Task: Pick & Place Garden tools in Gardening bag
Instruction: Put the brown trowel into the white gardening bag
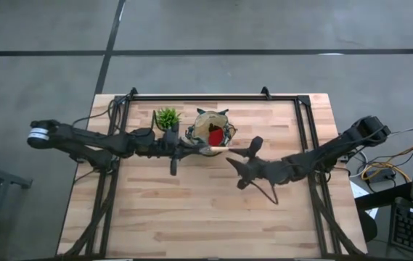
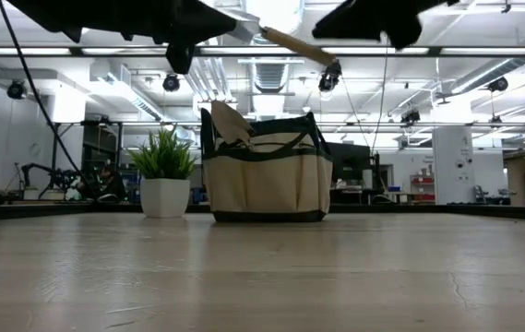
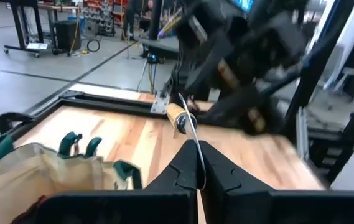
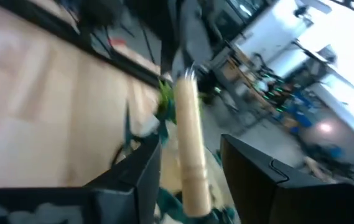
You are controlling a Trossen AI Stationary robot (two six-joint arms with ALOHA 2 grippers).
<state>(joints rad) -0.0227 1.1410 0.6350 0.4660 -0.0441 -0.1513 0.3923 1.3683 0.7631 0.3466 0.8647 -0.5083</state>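
Note:
The tan gardening bag [image 1: 212,130] stands on its base at the table's far middle, next to the green potted plant [image 1: 167,117]. A red item [image 1: 215,135] lies inside it, and a tan piece sticks up out of its left side [image 2: 230,120]. My left gripper [image 1: 181,147] is shut on a wooden-handled trowel [image 1: 205,150] above the bag's near rim. In the low view the trowel [image 2: 292,43] is high over the bag [image 2: 267,175]. My right gripper [image 1: 239,163] is open just right of the bag, and the wooden handle [image 4: 188,143] shows ahead between its fingers. No shears show. My left gripper pinches the trowel's thin metal blade [image 3: 193,163] edge-on between its two shut fingers. The fingers come level from the table's left and lie along the tool. The wooden handle [image 3: 179,118] points on toward the table's right. The trowel is lifted clear, above the bag's top.
The dark frame rails [image 1: 213,97] run along the table's far and side edges. The plant [image 2: 165,175] stands close to the bag's left side. Bare wooden tabletop [image 1: 191,217] lies toward the near edge.

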